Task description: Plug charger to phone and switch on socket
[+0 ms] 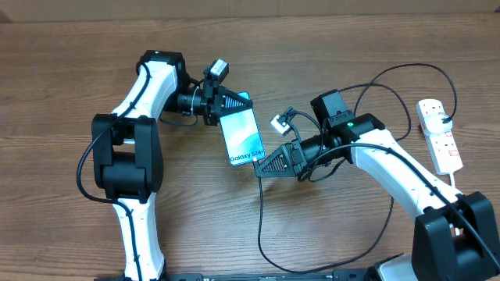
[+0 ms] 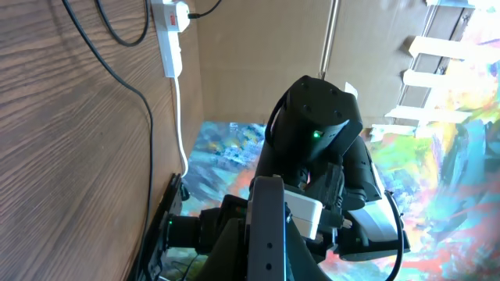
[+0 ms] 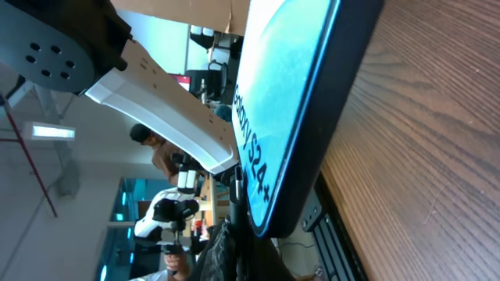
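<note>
- Left jaws clenched on the top short edge of the phone [image 1: 243, 134]; phone tilted, lifted off the tabletop [image 1: 328, 234], between the two arms.
- Right jaws clenched on the charger [image 1: 260, 204] near its plug end, just beside the phone's lower short edge; plug tip itself hidden.
- Phone: likely rigid, light, slick glass; best gripped by the rim, not the screen.
- Charger: thin, limp, loopy; best held close behind the plug for aim.
- Socket [image 1: 440, 136] at far right, close beside the right arm.
</note>
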You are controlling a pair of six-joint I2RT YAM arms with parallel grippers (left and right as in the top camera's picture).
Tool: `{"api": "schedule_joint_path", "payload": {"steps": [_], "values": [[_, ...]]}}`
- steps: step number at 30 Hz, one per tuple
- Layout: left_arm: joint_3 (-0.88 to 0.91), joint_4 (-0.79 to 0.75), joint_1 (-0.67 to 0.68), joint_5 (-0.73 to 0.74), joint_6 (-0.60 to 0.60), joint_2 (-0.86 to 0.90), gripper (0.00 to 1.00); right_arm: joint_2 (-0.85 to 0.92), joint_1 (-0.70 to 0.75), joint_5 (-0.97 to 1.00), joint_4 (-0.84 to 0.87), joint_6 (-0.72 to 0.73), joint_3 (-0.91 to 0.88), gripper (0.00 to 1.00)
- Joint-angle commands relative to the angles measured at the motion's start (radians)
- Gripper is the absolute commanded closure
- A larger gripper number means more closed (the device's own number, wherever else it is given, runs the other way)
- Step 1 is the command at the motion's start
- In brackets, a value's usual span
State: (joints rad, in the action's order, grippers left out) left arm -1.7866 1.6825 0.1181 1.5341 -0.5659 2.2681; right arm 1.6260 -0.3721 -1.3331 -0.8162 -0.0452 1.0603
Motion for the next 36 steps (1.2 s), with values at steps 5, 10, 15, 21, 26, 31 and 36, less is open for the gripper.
{"api": "schedule_joint_path", "payload": {"steps": [5,10,15,21,26,31,36], "values": [[-0.017,0.007,0.006,0.046,0.073,-0.035,0.96,-0.008,-0.026,-0.012,0.003,0.039,0.02,0.96],[-0.017,0.007,0.006,0.046,0.073,-0.035,0.96,-0.008,-0.053,-0.012,0.004,0.039,0.02,0.96],[-0.017,0.008,0.006,0.046,0.073,-0.035,0.96,-0.008,-0.052,-0.012,0.013,0.039,0.02,0.96],[-0.017,0.007,0.006,0.046,0.073,-0.035,0.96,-0.008,-0.052,-0.012,0.03,0.046,0.02,0.96],[-0.017,0.007,0.006,0.046,0.072,-0.035,0.96,-0.008,-0.052,-0.012,0.031,0.046,0.02,0.96],[-0.017,0.006,0.006,0.045,0.072,-0.035,0.96,-0.008,-0.052,-0.011,0.043,0.052,0.02,0.96],[-0.017,0.003,0.006,0.045,0.072,-0.035,0.96,-0.008,-0.052,-0.011,0.081,0.105,0.02,0.96]]}}
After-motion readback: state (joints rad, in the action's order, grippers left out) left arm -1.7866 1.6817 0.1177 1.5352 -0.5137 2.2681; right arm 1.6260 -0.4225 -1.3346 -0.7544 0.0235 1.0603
